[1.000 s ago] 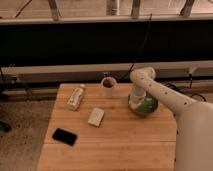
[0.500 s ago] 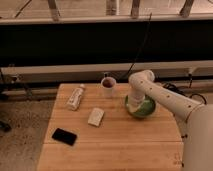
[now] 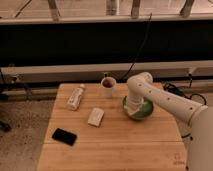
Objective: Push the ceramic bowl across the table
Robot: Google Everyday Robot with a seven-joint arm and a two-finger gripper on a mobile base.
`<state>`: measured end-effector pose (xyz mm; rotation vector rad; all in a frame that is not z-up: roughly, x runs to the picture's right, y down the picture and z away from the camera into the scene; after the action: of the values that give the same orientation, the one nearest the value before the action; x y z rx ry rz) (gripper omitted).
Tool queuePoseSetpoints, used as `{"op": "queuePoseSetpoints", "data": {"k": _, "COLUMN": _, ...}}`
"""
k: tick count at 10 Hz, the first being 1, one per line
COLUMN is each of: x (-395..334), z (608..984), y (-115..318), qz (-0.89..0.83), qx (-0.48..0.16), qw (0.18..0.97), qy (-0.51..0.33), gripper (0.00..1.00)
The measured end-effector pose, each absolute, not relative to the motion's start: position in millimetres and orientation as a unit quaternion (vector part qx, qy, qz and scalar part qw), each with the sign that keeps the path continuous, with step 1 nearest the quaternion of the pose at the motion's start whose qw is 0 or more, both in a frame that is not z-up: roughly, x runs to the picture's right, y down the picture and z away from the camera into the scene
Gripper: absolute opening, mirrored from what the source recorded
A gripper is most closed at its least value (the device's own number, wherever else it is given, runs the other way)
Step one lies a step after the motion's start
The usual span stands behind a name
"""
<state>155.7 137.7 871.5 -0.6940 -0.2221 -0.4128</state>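
Note:
The green ceramic bowl [image 3: 141, 112] sits on the right half of the light wooden table [image 3: 110, 145], just right of the white mug [image 3: 108, 86]. My white arm reaches in from the right and bends down over the bowl. My gripper [image 3: 133, 107] is at the bowl's left rim, covering part of it. The bowl's left side is hidden behind the gripper.
A plastic bottle [image 3: 75, 97] lies on its side at the back left. A small pale packet [image 3: 96, 116] lies mid-table. A black phone [image 3: 65, 136] lies at the front left. A dark cable [image 3: 135, 55] hangs behind the table in front of a dark wall.
The bowl and my gripper have shifted slightly leftward and toward the front of the table. The other items have not moved.

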Motion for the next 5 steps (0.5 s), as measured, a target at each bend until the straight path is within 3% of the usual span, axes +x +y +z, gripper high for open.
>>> {"op": "queuePoseSetpoints", "data": {"k": 5, "x": 146.5, "z": 863.1, "y": 146.9, "qz": -0.227, "qx": -0.335, "qw": 0.907, "qy": -0.118, "gripper": 0.0}}
